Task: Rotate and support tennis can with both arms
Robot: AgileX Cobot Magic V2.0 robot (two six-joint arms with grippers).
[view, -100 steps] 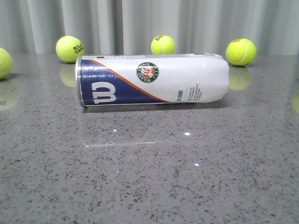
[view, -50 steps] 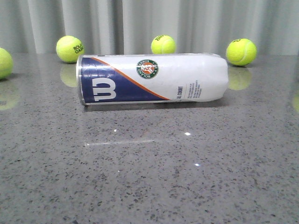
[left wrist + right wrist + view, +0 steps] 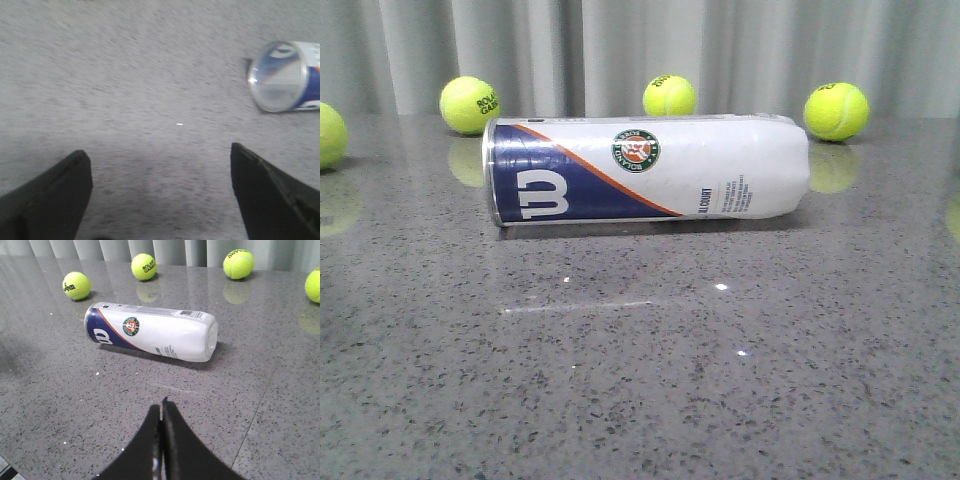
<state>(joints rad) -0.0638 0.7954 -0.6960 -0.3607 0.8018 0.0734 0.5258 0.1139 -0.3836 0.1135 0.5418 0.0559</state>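
A: Front view first: how far along is this?

B: Barely begun, I'd judge. The long clear-plastic tennis can with the white and navy label (image 3: 647, 169) lies on its side on the grey speckled stone table (image 3: 650, 380), and neither arm touches it. Rotating and supporting it are both left to do.

A: And the grippers?

B: The left gripper (image 3: 160, 195) has its black fingers spread wide, holding nothing; the can's open silver-rimmed end sits well ahead of it, beyond its right-hand finger. The right gripper (image 3: 161, 440) has its fingers pressed together, empty, with the can lying crosswise well ahead of the tips.

A: Anything changed?

B: Compared with a second ago, the can has rolled slightly; the round logo sits a touch higher. The yellow-green tennis balls (image 3: 835, 110) behind it are unmoved.
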